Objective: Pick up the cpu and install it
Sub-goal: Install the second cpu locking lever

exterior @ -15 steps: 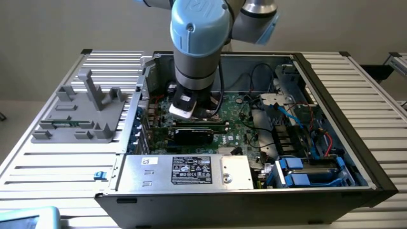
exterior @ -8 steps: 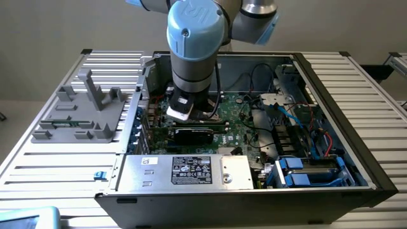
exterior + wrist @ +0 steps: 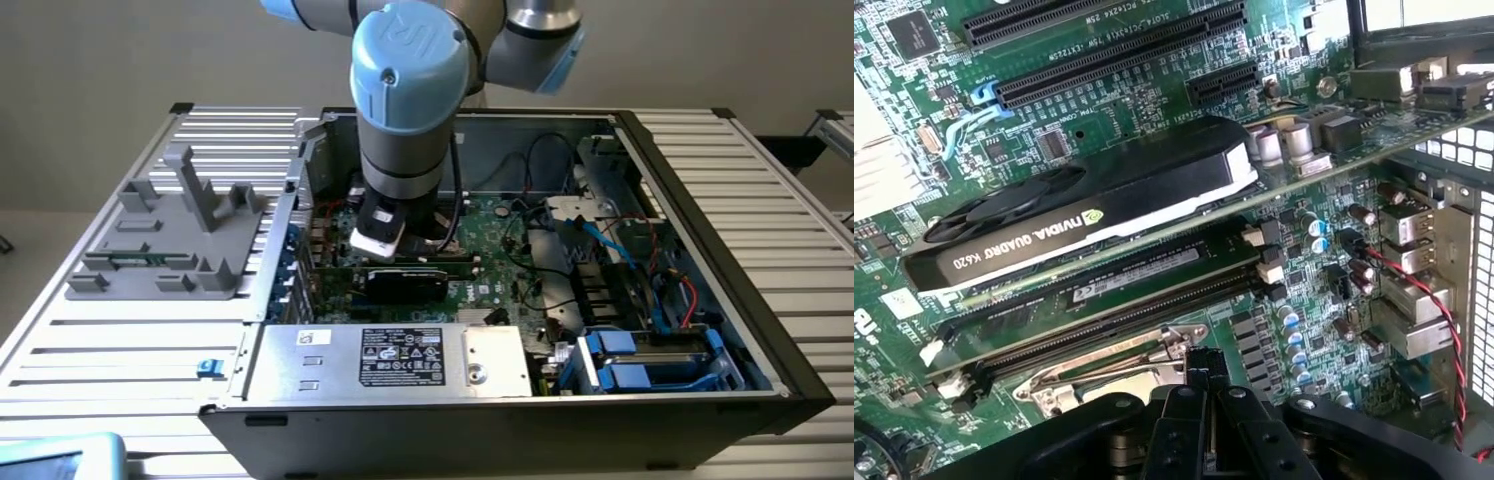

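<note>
In the exterior view, the arm (image 3: 407,110) reaches down into the open computer case (image 3: 694,200), above the black card (image 3: 420,280). In the wrist view, the gripper (image 3: 1202,375) is closed over the metal socket frame (image 3: 1109,372); it does not hold the cpu.
</note>
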You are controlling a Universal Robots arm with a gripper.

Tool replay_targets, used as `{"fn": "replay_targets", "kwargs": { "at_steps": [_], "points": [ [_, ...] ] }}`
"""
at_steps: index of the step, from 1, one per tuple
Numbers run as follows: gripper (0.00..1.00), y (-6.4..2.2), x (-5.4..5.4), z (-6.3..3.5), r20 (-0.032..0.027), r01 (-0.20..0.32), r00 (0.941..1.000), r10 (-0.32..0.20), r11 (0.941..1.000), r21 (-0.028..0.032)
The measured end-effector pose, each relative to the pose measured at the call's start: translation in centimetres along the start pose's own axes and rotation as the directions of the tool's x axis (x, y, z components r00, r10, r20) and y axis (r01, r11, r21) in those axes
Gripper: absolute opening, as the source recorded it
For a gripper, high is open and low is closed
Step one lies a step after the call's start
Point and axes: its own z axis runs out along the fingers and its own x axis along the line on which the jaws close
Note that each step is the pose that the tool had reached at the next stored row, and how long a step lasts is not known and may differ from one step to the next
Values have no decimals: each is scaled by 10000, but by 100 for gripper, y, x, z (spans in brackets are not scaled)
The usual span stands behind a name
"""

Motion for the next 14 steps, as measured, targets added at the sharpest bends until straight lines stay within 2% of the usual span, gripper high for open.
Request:
{"fn": "replay_targets", "kwargs": {
  "at_steps": [14],
  "points": [
    [11, 58, -18, 127, -5, 119, 9999, -119, 9998, -157]
  ]
}}
